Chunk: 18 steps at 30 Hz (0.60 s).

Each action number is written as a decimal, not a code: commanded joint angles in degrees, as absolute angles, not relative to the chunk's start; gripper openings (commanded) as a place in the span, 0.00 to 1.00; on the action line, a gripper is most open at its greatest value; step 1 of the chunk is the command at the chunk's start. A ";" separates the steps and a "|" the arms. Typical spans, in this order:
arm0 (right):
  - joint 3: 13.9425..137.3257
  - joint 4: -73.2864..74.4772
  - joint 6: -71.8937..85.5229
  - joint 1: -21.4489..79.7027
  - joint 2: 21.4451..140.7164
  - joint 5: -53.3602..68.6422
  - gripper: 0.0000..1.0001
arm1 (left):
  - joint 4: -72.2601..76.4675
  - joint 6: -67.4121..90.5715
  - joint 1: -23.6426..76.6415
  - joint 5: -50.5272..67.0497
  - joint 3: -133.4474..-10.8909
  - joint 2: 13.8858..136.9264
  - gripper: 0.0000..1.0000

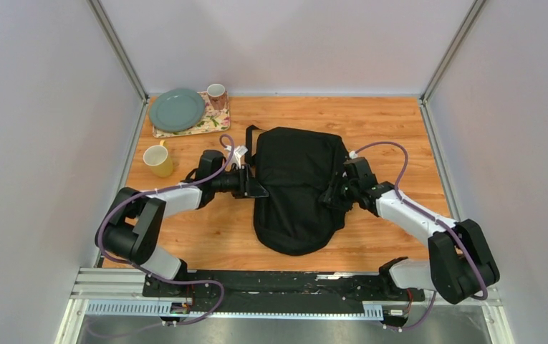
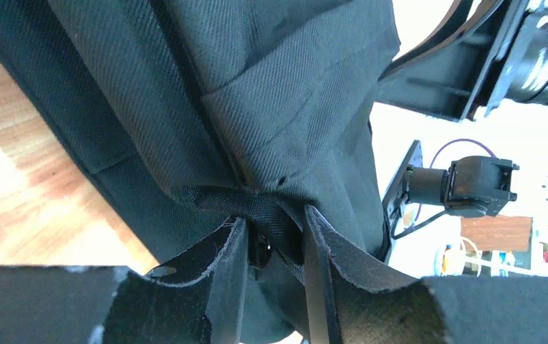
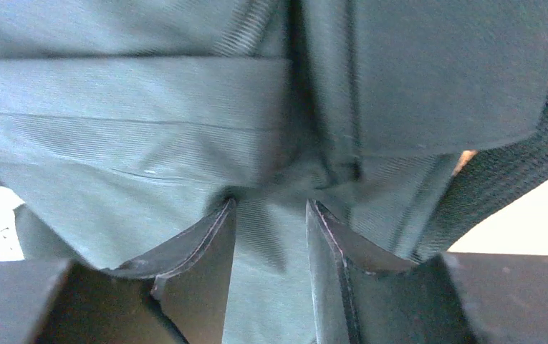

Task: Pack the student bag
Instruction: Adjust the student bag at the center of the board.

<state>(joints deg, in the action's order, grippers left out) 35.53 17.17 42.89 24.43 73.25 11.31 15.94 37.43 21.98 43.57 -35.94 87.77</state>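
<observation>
The student bag (image 1: pixel 296 190), a large black fabric backpack, lies in the middle of the wooden table with its rounded end toward the arms. My left gripper (image 1: pixel 255 188) is at the bag's left edge, shut on a bunched fold of its black fabric (image 2: pixel 271 215). My right gripper (image 1: pixel 330 197) is at the bag's right edge and is open over the same fabric (image 3: pixel 271 215). A woven strap (image 3: pixel 500 179) runs past the right fingers. Whatever the bag holds inside is hidden.
At the back left a floral tray (image 1: pixel 206 123) carries a green plate (image 1: pixel 176 109) and a pink mug (image 1: pixel 216 93). A yellow mug (image 1: pixel 157 160) stands left of the left arm. Grey walls close in the table on three sides.
</observation>
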 commanded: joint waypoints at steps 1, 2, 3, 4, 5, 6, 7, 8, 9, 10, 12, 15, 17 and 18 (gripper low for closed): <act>43.24 20.82 38.07 24.70 73.57 5.37 0.44 | 14.85 35.33 22.59 43.78 -33.25 82.98 0.40; 43.50 21.27 37.53 24.35 73.22 4.93 0.45 | 14.24 34.64 22.59 42.81 -32.18 81.84 0.40; 43.59 21.53 37.09 23.65 72.95 4.92 0.45 | 13.11 33.15 22.50 41.85 -31.38 79.74 0.41; 43.59 21.53 36.48 23.29 72.86 4.92 0.45 | 11.09 32.35 22.50 40.62 -29.98 78.67 0.41; 43.68 21.88 36.13 22.94 72.86 4.92 0.45 | 10.38 31.91 22.50 40.17 -29.36 77.71 0.41; 44.03 22.15 35.69 22.07 73.04 4.83 0.45 | 9.94 31.47 22.59 39.91 -28.75 75.78 0.41; 44.38 22.67 35.42 21.80 72.95 4.57 0.45 | 9.24 31.12 22.50 39.38 -27.52 74.98 0.42; 44.91 24.33 34.72 21.36 72.69 4.57 0.45 | 8.62 30.77 22.50 38.85 -27.16 74.01 0.43; 46.04 25.13 34.19 21.18 72.16 4.48 0.45 | 5.31 28.67 22.59 37.89 -27.16 72.61 0.47; 46.58 25.83 33.58 21.27 71.38 4.57 0.45 | 3.10 26.91 22.50 35.97 -28.03 71.90 0.58; 47.63 28.55 31.65 21.27 67.95 4.48 0.45 | -1.73 22.79 22.50 33.06 -29.44 69.71 0.73; 48.08 30.67 28.40 21.27 62.06 3.35 0.45 | -9.30 19.18 22.50 28.22 -32.95 66.90 0.75; 46.85 30.85 26.99 21.18 58.91 2.03 0.47 | -12.04 18.55 22.33 26.20 -34.63 65.57 0.75; 46.76 31.02 26.29 21.18 58.36 0.63 0.47 | -13.17 18.63 22.32 25.32 -34.98 64.09 0.75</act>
